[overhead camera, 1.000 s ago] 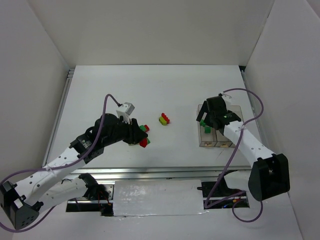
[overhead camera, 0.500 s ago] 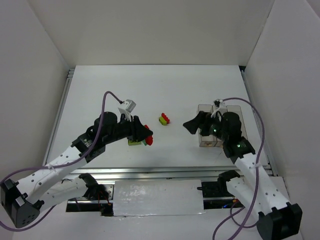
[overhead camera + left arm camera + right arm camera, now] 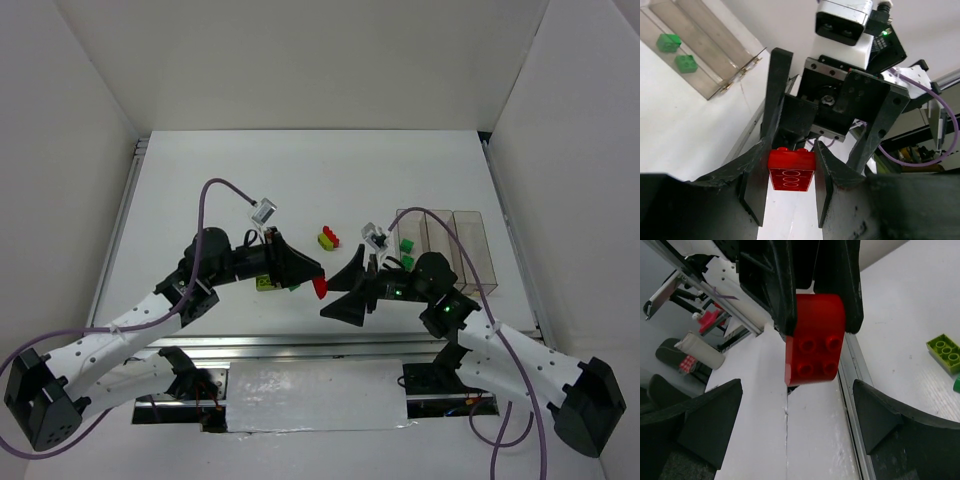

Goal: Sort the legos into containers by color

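Since a second ago the right gripper has swung away from the bins to the middle of the table. The left gripper has carried the red brick rightward to meet it.

The two now face each other tip to tip near the front edge. The left gripper is clamped narrow on the red brick, one finger on each side. The right gripper stands wide, its fingers spread either side of the brick and not touching it.

The overhead view gives only a red speck between black tips. The left wrist view shows the brick pinched between its own fingers, with the right arm's wrist camera just beyond. The right wrist view shows the brick's face with four round studs, and its own fingers well apart below it.

Under the left arm a yellow-green brick lies on the table; it also shows at the right edge of the right wrist view. Farther back a yellow-green and red pair lies together. Two green bricks sit in the leftmost bin, seen also from the left wrist.
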